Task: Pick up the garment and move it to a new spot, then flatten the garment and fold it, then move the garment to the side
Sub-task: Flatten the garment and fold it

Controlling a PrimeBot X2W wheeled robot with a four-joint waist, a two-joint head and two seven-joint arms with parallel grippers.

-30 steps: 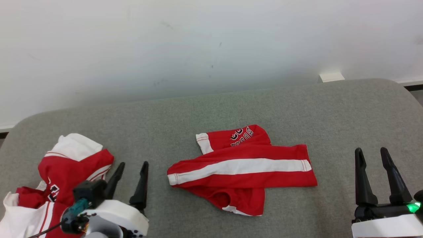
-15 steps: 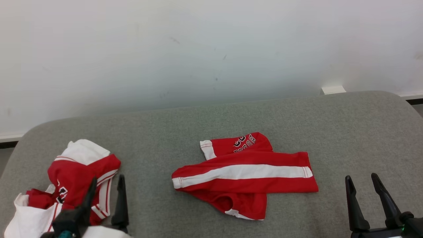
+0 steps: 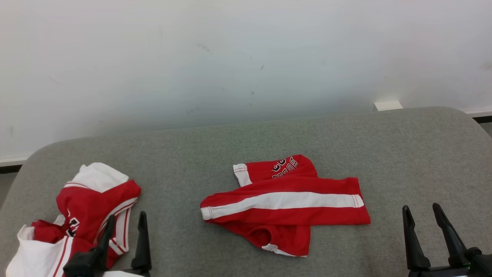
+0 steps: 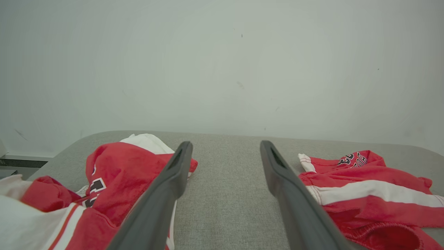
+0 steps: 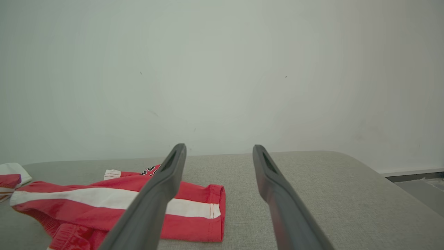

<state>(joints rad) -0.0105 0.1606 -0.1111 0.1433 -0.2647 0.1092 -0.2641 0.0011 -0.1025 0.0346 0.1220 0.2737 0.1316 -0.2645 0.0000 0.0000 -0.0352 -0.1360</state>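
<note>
A red garment (image 3: 284, 206) with a white stripe and black lettering lies folded in the middle of the grey padded surface (image 3: 346, 138); it also appears as the red garment (image 4: 367, 187) and the red garment (image 5: 114, 205). A second red and white garment (image 3: 92, 200) lies crumpled at the near left, seen too as the crumpled garment (image 4: 118, 173). My left gripper (image 3: 127, 217) stands open just right of the crumpled one, nothing between its fingers (image 4: 173, 180). My right gripper (image 3: 421, 207) is open and holds nothing, well right of the folded garment's edge.
A white wall (image 3: 246, 57) rises right behind the surface's far edge. A small white block (image 3: 387, 105) sits at the far right by the wall. The surface's corners are rounded, and dark floor (image 5: 416, 180) shows beyond the right end.
The camera tilted, shifting the whole picture down a little. Both grippers drew back toward the near edge, the left one also sliding left toward the crumpled garment. Neither garment moved.
</note>
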